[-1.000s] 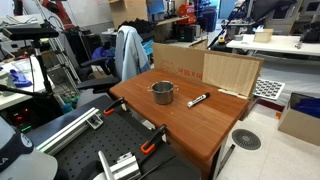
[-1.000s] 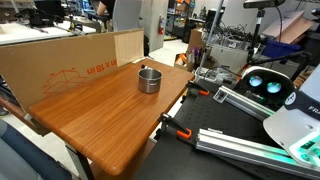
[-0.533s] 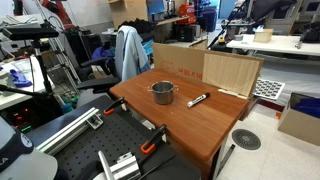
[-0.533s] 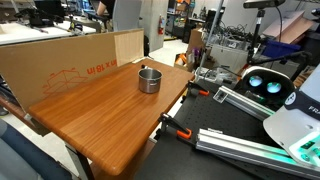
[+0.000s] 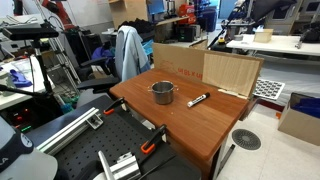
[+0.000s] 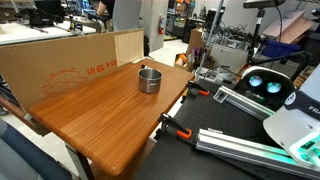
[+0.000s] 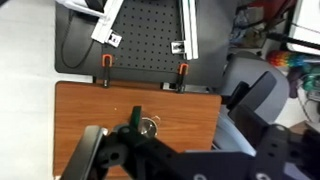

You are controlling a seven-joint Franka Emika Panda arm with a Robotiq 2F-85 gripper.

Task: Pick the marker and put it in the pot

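Observation:
The small silver pot (image 5: 162,92) stands on the wooden table (image 5: 190,125), near its middle; it shows in both exterior views (image 6: 149,79). The black marker (image 5: 197,99) lies flat on the table beside the pot, a short gap apart. It only partly shows in the exterior view from the table's other side. In the wrist view, my gripper (image 7: 180,160) fills the bottom of the frame, high above the table, with its fingers spread and nothing between them. The pot (image 7: 148,127) peeks out just past the gripper body. The marker is hidden there.
Cardboard boxes (image 5: 205,68) (image 6: 70,62) stand along the table's back edge. Orange clamps (image 5: 150,146) (image 7: 105,62) grip the black board's edge. A black perforated board with metal rails (image 7: 140,35) lies beside the table. A chair with a jacket (image 5: 128,50) stands behind.

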